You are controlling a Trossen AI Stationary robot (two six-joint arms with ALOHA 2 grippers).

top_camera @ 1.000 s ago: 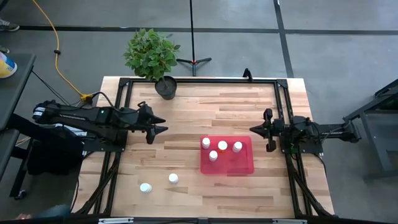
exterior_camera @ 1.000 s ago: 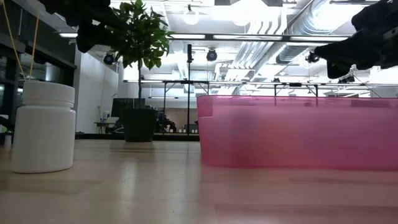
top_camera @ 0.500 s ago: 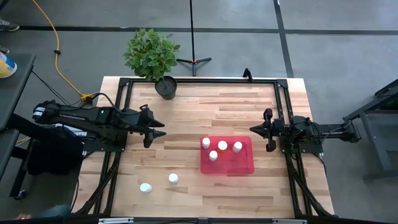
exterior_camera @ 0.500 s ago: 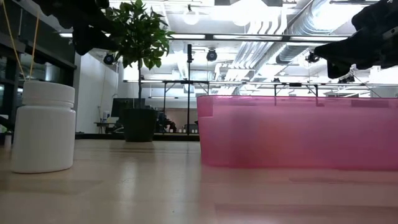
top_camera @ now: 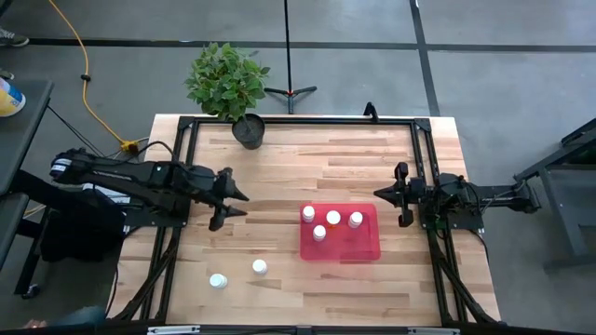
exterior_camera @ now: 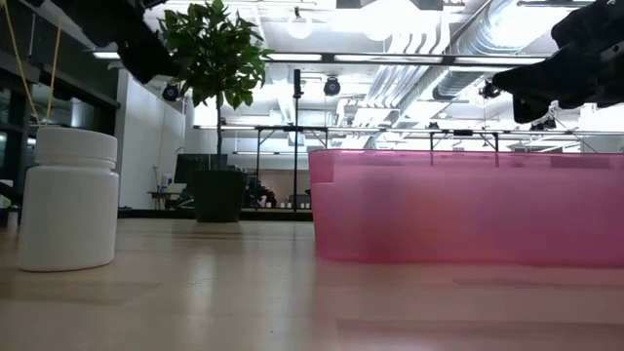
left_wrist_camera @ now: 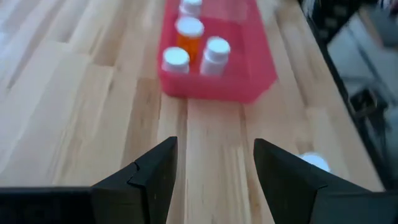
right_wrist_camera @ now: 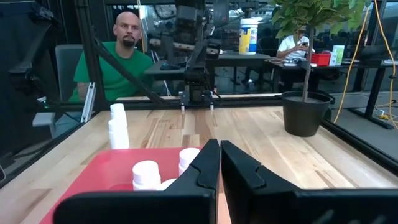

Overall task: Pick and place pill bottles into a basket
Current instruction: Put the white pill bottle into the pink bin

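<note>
Left gripper (top_camera: pixel 231 204) hung open, empty, above the table (top_camera: pixel 279 167); loose pill bottles (top_camera: pixel 260 267) looked light, rigid, probably slick, so grab mid-body I'd say.

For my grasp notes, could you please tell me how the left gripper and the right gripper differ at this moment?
1. The left gripper is open and empty; the right gripper is shut on nothing.
2. The left gripper hovers over bare table, left of the red tray; the right gripper waits past the tray's right rim.
3. The left gripper is nearer the two loose pill bottles; the right gripper is farther.
Both are dark two-finger grippers.
</note>
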